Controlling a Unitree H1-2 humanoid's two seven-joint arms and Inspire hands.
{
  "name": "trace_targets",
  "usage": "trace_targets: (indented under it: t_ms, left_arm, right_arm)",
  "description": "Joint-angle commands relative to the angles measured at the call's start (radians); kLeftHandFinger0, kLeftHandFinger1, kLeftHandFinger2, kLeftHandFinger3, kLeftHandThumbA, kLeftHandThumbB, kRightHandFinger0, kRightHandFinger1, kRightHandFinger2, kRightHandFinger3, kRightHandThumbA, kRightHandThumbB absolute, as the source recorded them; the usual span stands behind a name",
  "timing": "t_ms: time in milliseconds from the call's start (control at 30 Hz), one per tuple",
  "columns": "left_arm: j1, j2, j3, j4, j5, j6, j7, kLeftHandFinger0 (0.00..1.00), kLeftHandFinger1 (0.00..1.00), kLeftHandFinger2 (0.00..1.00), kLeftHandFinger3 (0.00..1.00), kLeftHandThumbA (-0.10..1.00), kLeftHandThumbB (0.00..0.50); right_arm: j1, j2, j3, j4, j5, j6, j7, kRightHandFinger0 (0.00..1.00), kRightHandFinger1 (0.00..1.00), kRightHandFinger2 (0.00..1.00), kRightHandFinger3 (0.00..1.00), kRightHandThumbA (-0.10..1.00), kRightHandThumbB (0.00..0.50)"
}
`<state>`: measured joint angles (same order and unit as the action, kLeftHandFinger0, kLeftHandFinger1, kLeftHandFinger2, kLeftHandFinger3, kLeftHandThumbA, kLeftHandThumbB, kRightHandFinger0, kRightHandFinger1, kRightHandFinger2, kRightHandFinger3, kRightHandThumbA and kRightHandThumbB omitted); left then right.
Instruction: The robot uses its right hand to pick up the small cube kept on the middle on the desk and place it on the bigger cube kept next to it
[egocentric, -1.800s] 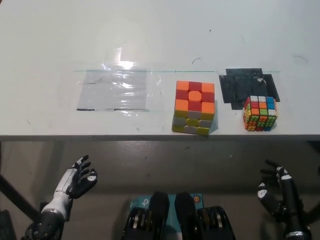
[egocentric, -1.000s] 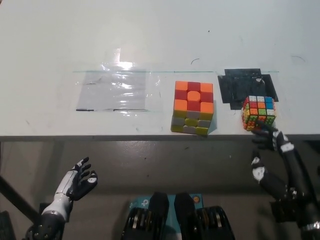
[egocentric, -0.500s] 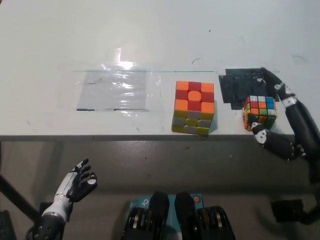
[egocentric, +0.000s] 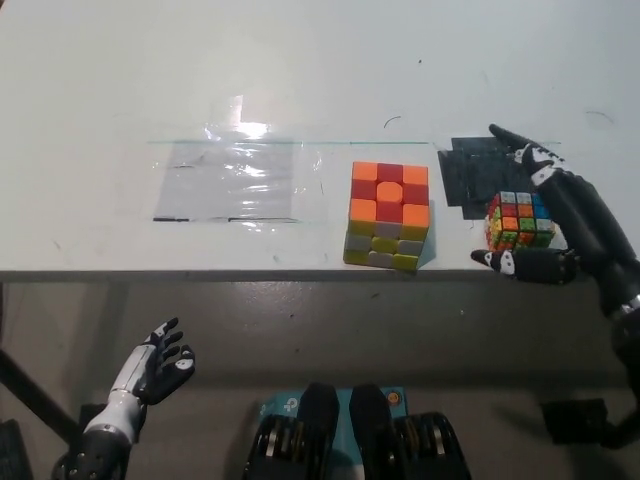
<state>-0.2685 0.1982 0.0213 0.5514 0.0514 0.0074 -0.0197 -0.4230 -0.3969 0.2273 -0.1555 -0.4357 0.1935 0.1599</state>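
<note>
Black right hand (egocentric: 560, 225) is spread around the small cube (egocentric: 519, 220), fingers (egocentric: 525, 155) behind it and thumb in front; whether they touch it is unclear. That cube sits near the desk (egocentric: 320, 70) edge, right of the bigger cube (egocentric: 388, 215). White left hand (egocentric: 158, 362) rests open below.

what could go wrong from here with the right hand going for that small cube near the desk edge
The small cube sits close to the desk's front edge, and the right hand wraps it from behind and in front without being closed. A nudge from the fingers might push it off the edge.

The bigger cube stands close by on the left; a low carry could knock it.

The left hand rests below the desk, open, out of the way.
</note>
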Motion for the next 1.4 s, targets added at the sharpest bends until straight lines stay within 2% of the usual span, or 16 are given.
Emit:
trace_targets:
  t_ms: [0,100,367,567,733,767,833,900,967,1033,1100,1133,1200,1267,1333,1367]
  left_arm:
    - [-0.011,0.007,0.013,-0.035,-0.011,-0.025,0.002,1.00,1.00,1.00,1.00,0.26,0.226]
    - [-0.010,0.008,0.010,-0.041,-0.002,-0.017,0.007,1.00,1.00,1.00,1.00,0.28,0.237]
    - [0.000,0.008,0.018,-0.059,-0.006,-0.010,0.009,1.00,1.00,1.00,1.00,0.30,0.246]
    - [0.000,0.010,0.016,-0.056,-0.003,-0.020,0.006,1.00,1.00,1.00,1.00,0.28,0.218]
    - [-0.001,0.010,0.017,-0.057,-0.001,-0.010,0.005,1.00,1.00,1.00,1.00,0.32,0.248]
    - [-0.001,0.011,0.015,-0.058,0.003,-0.011,0.007,1.00,1.00,1.00,1.00,0.33,0.245]
    - [-0.007,0.013,0.017,-0.053,0.003,-0.013,0.008,1.00,1.00,1.00,1.00,0.31,0.243]
    - [-0.011,0.012,0.022,-0.048,-0.006,-0.010,0.003,1.00,1.00,1.00,1.00,0.31,0.250]
    - [-0.013,0.012,0.021,-0.050,-0.002,-0.010,0.007,1.00,1.00,1.00,1.00,0.31,0.254]
    - [-0.013,0.013,0.018,-0.048,0.003,-0.015,0.009,1.00,1.00,1.00,1.00,0.32,0.246]
    - [-0.015,0.013,0.018,-0.045,0.002,-0.021,0.008,1.00,1.00,1.00,1.00,0.31,0.243]
    - [-0.016,0.013,0.019,-0.043,0.001,-0.019,0.007,1.00,1.00,1.00,1.00,0.31,0.240]
    - [-0.019,0.017,0.017,-0.044,0.003,-0.015,0.003,1.00,1.00,1.00,1.00,0.33,0.242]
    - [-0.018,0.019,0.015,-0.046,0.005,-0.019,0.002,1.00,1.00,1.00,1.00,0.33,0.240]
    - [-0.016,0.019,0.015,-0.054,0.005,-0.014,0.001,1.00,1.00,1.00,1.00,0.32,0.232]
    - [-0.016,0.019,0.014,-0.055,0.006,-0.016,0.002,1.00,1.00,1.00,1.00,0.32,0.232]
  right_arm:
    - [-0.066,-0.014,0.017,0.097,-0.045,-0.094,-0.011,1.00,1.00,1.00,1.00,0.97,0.500]
    - [-0.088,-0.007,0.018,0.196,-0.035,-0.124,-0.024,1.00,1.00,1.00,1.00,0.89,0.462]
    - [-0.196,0.001,0.040,0.558,-0.046,-0.257,-0.070,1.00,1.00,1.00,1.00,0.83,0.460]
    - [-0.232,-0.016,0.037,0.650,-0.042,-0.293,-0.067,1.00,1.00,1.00,1.00,0.79,0.444]
    - [-0.229,-0.030,0.052,0.662,-0.052,-0.287,-0.034,1.00,1.00,1.00,1.00,0.82,0.432]
    - [-0.230,-0.032,0.059,0.670,-0.056,-0.297,-0.033,1.00,1.00,1.00,1.00,0.78,0.390]
    - [-0.235,-0.032,0.080,0.707,-0.078,-0.326,-0.042,1.00,1.00,1.00,1.00,0.72,0.396]
    - [-0.238,-0.033,0.085,0.720,-0.081,-0.345,-0.050,0.87,1.00,1.00,1.00,0.70,0.386]
    - [-0.244,-0.034,0.100,0.740,-0.097,-0.367,-0.060,0.68,0.77,0.96,1.00,0.64,0.331]
    - [-0.243,-0.033,0.108,0.740,-0.100,-0.369,-0.057,0.50,0.53,0.75,1.00,0.57,0.300]
    - [-0.240,-0.034,0.112,0.735,-0.103,-0.368,-0.058,0.40,0.41,0.62,1.00,0.53,0.282]
    - [-0.240,-0.032,0.117,0.739,-0.113,-0.370,-0.068,0.24,0.24,0.44,1.00,0.44,0.230]
    - [-0.239,-0.029,0.122,0.742,-0.124,-0.368,-0.078,0.15,0.15,0.35,1.00,0.34,0.186]
    - [-0.232,-0.030,0.129,0.745,-0.143,-0.393,-0.115,0.01,0.05,0.25,1.00,0.07,0.101]
    - [-0.233,-0.033,0.139,0.753,-0.159,-0.418,-0.145,0.00,0.00,0.11,1.00,-0.10,0.008]
    - [-0.234,-0.034,0.144,0.760,-0.169,-0.433,-0.167,0.00,0.00,0.09,1.00,-0.10,0.002]
